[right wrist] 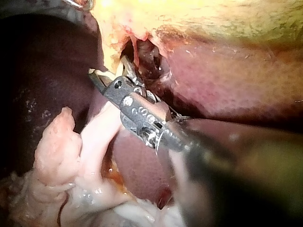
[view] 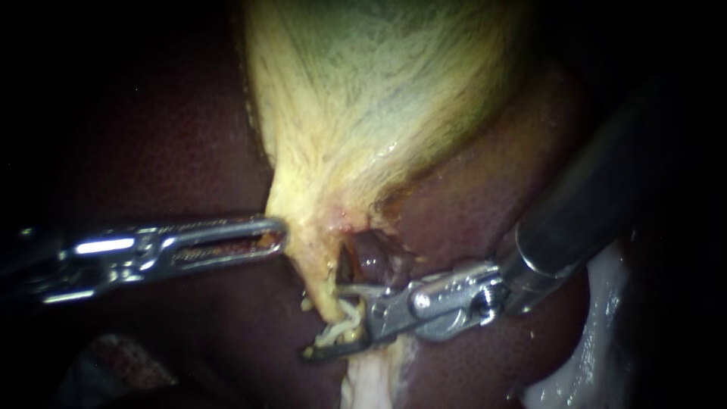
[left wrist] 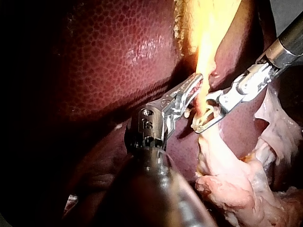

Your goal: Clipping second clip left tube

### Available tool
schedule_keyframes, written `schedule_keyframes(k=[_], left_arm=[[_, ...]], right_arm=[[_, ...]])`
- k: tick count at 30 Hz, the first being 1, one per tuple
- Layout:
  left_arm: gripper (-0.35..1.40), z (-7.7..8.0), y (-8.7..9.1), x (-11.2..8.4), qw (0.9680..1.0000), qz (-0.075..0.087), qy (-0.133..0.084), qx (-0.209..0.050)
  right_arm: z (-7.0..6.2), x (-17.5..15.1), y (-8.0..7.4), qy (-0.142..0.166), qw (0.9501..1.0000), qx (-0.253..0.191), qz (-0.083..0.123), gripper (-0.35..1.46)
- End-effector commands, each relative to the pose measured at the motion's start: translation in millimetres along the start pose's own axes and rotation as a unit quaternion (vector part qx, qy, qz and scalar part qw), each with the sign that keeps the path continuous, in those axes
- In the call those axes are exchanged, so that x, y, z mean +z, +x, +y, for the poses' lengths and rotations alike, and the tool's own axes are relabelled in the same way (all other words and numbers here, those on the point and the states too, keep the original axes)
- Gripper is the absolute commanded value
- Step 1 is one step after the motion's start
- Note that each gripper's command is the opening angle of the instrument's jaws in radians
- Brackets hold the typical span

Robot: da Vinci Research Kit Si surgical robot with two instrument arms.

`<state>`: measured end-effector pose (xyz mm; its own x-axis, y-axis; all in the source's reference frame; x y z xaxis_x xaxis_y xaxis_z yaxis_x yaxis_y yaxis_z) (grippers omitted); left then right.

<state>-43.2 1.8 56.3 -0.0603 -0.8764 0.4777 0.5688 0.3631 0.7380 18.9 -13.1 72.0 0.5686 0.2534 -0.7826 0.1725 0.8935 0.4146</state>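
The yellow-green gallbladder (view: 363,113) narrows downward into a pale tube (view: 327,297) over the dark red liver (view: 174,136). My left instrument (view: 277,232) comes in from the left with its jaws shut on the edge of the gallbladder's neck; the left wrist view shows the left instrument (left wrist: 197,83) gripping the same yellow tissue. My right instrument (view: 327,321) straddles the tube with its jaws open, one on each side. A whitish clip (view: 345,318) lies between them against the tube. The same jaws show in the endoscope view and in the right wrist view.
A dark opening (view: 372,254) gapes in the tissue just right of the tube. Pale loose tissue (view: 368,379) hangs below the jaws, and more pale tissue (view: 598,333) lies at the lower right under the right shaft. Liver surrounds everything.
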Motion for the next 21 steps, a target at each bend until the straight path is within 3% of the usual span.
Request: schedule_keyframes(k=[1, 2, 4, 5, 8, 21], left_arm=[[-0.35, 0.0, 0.0, 0.0, 1.0, 0.0, 0.0, 0.0], [-0.35, 0.0, 0.0, 0.0, 1.0, 0.0, 0.0, 0.0], [-0.35, 0.0, 0.0, 0.0, 1.0, 0.0, 0.0, 0.0], [-0.35, 0.0, 0.0, 0.1, 1.0, 0.0, 0.0, 0.0], [-0.35, 0.0, 0.0, 0.1, 1.0, 0.0, 0.0, 0.0], [-0.35, 0.0, 0.0, 0.5, 1.0, 0.0, 0.001, 0.0]], right_arm=[[0.1, -0.3, 0.0, 0.0, 1.0, 0.0, -0.002, 0.26], [0.0, -0.5, -0.1, 0.001, 1.0, 0.0, -0.004, 0.13], [0.0, -1.0, -0.2, 0.002, 0.9998, 0.015, -0.008, -0.31], [0.0, -1.2, -0.2, 0.003, 0.9997, 0.022, -0.012, -0.35], [0.2, -1.4, -0.3, 0.006, 0.9992, 0.023, -0.031, -0.35], [0.1, -1.4, -0.7, 0.006, 0.9992, 0.021, -0.033, -0.35]])
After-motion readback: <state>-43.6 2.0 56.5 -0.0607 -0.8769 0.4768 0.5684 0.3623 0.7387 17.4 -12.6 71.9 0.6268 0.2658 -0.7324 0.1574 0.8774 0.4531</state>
